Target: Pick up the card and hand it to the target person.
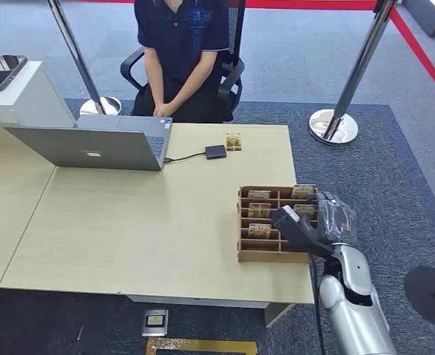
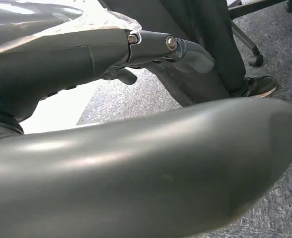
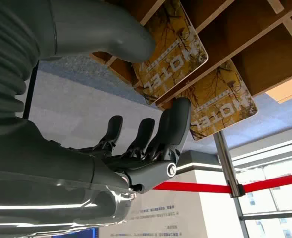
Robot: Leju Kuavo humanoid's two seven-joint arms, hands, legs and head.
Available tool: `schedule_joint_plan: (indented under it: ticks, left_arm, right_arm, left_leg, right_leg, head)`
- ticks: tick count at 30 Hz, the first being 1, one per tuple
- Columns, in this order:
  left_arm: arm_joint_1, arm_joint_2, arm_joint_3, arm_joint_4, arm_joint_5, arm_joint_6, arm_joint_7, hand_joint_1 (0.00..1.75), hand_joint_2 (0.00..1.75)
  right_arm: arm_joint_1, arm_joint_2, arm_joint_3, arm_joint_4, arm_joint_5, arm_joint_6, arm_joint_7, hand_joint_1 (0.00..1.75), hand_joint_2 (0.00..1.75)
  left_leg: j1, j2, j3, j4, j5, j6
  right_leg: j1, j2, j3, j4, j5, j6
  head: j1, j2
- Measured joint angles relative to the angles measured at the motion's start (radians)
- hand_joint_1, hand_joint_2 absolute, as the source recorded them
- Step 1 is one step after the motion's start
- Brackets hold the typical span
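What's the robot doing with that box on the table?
The robot's right hand is reaching into a brown divided box at the table's near right corner. Its thumb and fingers sit around the edge of a yellow hotel card in one slot, but a firm grip isn't clear yet. A person sits across the table behind a laptop, waiting.

head view high, wrist views close, upturned
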Motion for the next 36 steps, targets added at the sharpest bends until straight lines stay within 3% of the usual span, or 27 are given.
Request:
schedule_joint_plan:
  ticks: [27, 36]
  left_arm:
    - [0.0, 0.0, 0.0, 0.0, -0.002, 0.002, -0.003, 0.0, 0.0]
    - [0.0, 0.0, 0.0, 0.0, -0.004, 0.002, -0.002, 0.0, 0.0]
  right_arm:
    - [-0.012, 0.0, 0.023, 0.025, -0.01, -0.003, 0.004, 0.86, 1.75]
    - [-0.017, 0.0, 0.024, 0.028, -0.011, -0.007, 0.008, 1.08, 1.75]
  left_leg:
    - [0.0, 0.0, 0.0, 0.0, 0.0, 0.0]
    - [0.0, 0.0, 0.0, 0.0, 0.0, 0.0]
  right_leg:
    - [0.0, 0.0, 0.0, 0.0, 0.0, 0.0]
    - [0.0, 0.0, 0.0, 0.0, 0.0, 0.0]
  head:
    - [0.0, 0.0]
    - [0.0, 0.0]
